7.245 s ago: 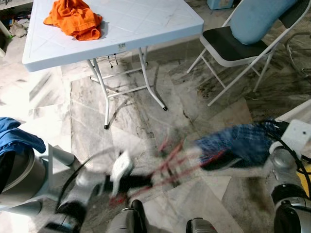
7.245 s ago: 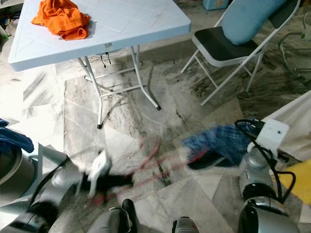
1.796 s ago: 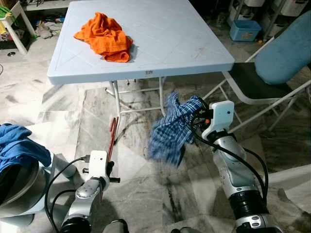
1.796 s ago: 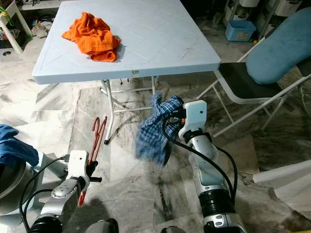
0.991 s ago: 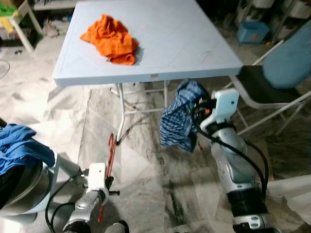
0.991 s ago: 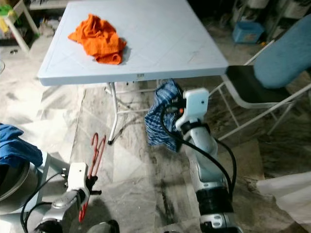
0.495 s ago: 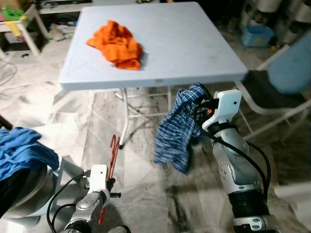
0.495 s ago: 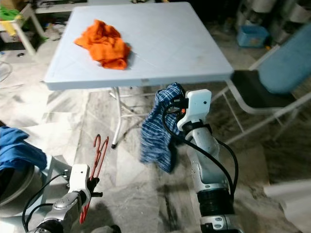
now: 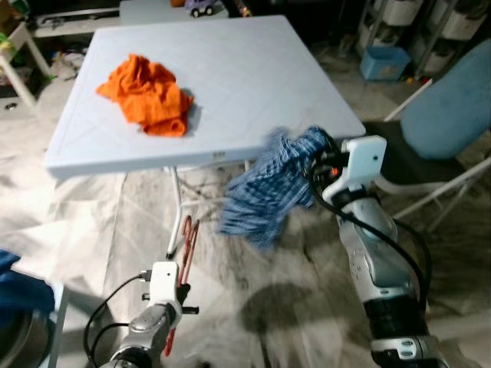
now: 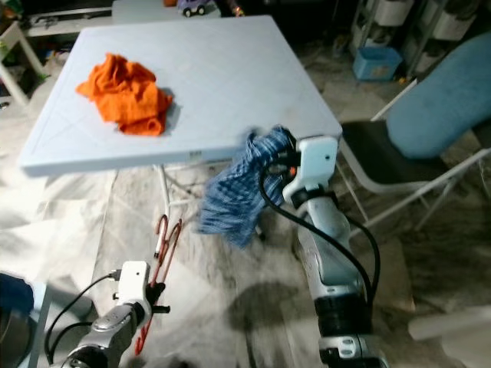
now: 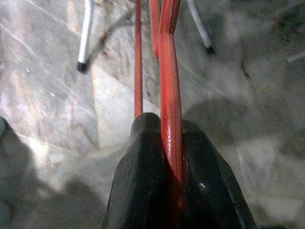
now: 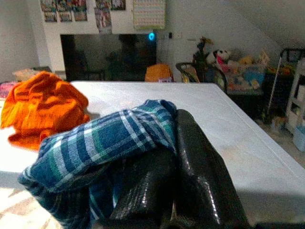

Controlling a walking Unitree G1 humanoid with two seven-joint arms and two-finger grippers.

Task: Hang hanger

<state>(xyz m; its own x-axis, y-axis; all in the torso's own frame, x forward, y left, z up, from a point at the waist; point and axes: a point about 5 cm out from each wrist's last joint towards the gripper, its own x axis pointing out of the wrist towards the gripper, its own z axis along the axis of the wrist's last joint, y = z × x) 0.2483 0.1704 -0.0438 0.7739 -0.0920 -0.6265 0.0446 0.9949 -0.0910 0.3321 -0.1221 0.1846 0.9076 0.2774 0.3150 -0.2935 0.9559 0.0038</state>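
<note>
Two end effectors are clamped: left end effector (image 11: 167, 157) on the red hanger (image 11: 168, 86), right end effector (image 12: 167, 181) on plaid cloth (image 12: 100, 143).

You have a pale blue square counter (image 9: 253, 84) ahead of you, its top scored with faint diagonal lines and carried on thin white folding legs (image 9: 173, 211). An orange crumpled cloth (image 9: 146, 93) lies directly on it, toward your left side and close to the near edge. The counter stands on a grey-veined marble floor (image 9: 100, 222). A folding chair (image 9: 430, 165) with a black seat stands on that floor to your right.
</note>
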